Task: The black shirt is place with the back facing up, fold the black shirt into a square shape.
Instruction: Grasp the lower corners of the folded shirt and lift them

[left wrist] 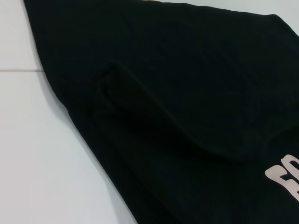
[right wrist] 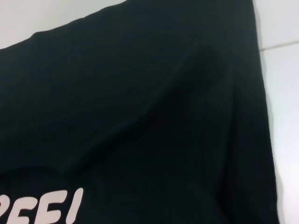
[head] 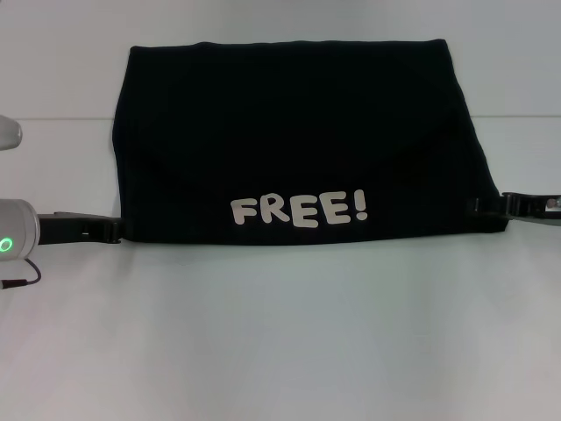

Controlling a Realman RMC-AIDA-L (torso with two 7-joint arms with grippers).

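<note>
Two grippers, left (head: 112,231) and right (head: 478,207), at near corners of folded black shirt (head: 298,140) on table (head: 280,333); left jaws shut, right jaw state unclear.

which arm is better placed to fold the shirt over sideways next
Neither clearly: the left gripper and right gripper each sit at a near corner of the black shirt. Its FREE! print faces up.
</note>
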